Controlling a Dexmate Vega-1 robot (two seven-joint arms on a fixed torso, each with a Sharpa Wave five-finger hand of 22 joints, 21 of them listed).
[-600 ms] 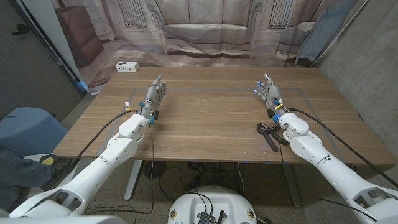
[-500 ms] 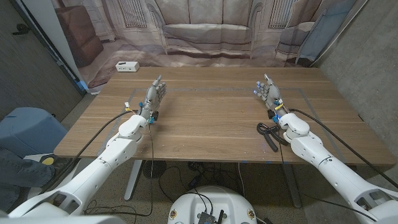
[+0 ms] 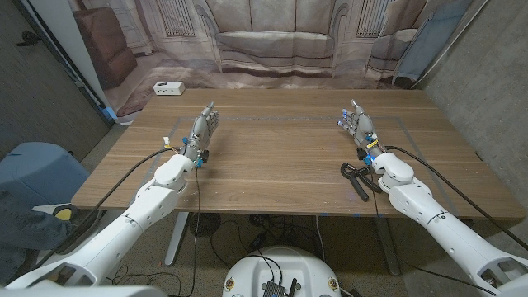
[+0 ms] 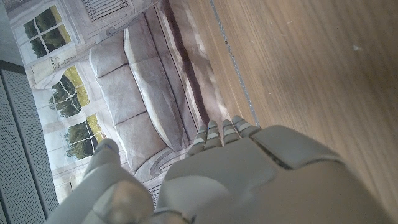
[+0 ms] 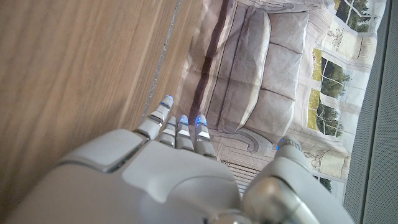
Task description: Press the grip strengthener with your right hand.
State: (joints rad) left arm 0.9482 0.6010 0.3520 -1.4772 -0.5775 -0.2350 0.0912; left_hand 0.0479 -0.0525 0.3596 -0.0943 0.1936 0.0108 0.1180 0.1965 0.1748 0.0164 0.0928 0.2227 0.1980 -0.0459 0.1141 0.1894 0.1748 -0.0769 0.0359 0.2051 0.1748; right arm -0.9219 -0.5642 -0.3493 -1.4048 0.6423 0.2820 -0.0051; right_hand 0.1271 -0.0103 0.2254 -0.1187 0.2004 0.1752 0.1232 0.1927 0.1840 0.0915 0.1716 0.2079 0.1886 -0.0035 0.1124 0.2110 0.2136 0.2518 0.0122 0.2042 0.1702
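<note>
The right hand [image 3: 355, 122] stands on edge above the table [image 3: 280, 157], fingers straight and apart, holding nothing, apparently a waiting pose before any reach. The strengthener [image 3: 356, 177] lies behind it, just beside the right forearm near the table's front edge, so the hand must draw back to reach it. The left hand [image 3: 203, 128] stands likewise empty, well apart and out of the way.

Evenly and softly lit from above, with faint shadows and no glare. Sharp in the head view, bowed at the edges. Soft-focused on the near hands in both wrist views.
</note>
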